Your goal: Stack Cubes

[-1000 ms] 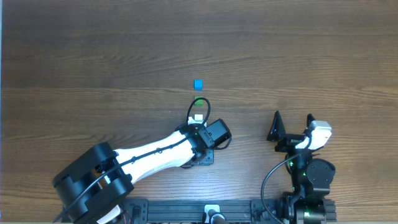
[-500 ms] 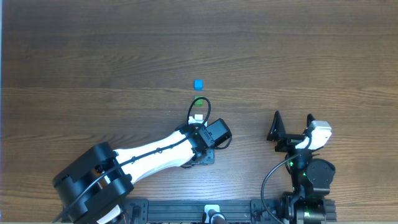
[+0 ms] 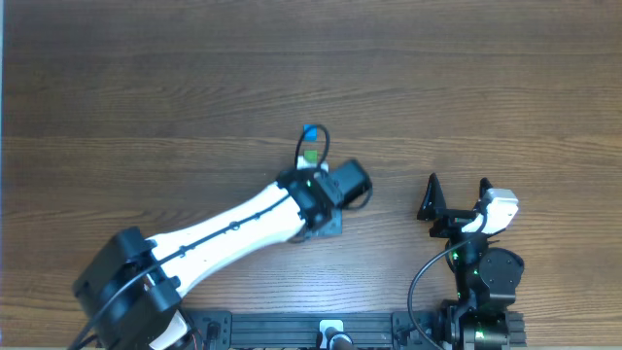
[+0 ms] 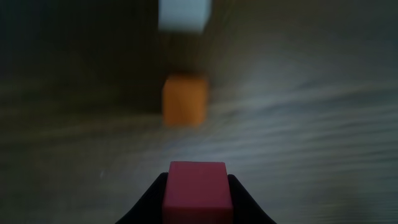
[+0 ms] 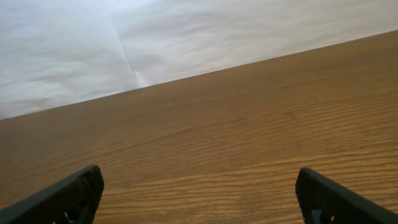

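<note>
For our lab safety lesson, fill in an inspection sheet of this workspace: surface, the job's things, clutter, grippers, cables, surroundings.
Surface: wooden table, brown grain.
Job's things: held cube clamped in the left gripper; second cube on the table ahead of it; pale block farther on, too blurred to identify.
Clutter: nothing seen.
Grippers: left gripper shut on the held cube; right gripper open and empty, near its own base.
Cables: black cable loop at the left wrist; black cable beside the right base.
Surroundings: white backdrop beyond the table's edge.
</note>
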`<action>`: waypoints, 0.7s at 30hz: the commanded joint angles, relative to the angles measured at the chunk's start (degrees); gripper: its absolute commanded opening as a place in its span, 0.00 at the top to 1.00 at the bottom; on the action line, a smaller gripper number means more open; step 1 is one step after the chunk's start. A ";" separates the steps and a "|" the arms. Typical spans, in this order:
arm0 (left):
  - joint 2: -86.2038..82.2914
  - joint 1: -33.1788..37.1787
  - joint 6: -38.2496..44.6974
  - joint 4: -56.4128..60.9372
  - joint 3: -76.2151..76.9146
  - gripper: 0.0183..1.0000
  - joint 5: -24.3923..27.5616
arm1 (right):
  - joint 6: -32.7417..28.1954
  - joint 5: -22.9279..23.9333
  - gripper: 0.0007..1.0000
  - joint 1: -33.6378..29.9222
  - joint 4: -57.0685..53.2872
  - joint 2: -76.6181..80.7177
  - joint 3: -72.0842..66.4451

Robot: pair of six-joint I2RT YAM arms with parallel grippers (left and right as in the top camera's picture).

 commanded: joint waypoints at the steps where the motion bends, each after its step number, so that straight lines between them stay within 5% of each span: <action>1: 0.04 5.27 5.22 -0.74 6.10 0.98 -1.66 | -0.07 -0.66 0.01 0.11 0.15 -0.55 -0.46; 21: 11.50 10.01 9.40 -1.97 12.96 0.98 -1.14 | -0.07 -0.66 0.01 0.11 0.15 -0.55 -0.46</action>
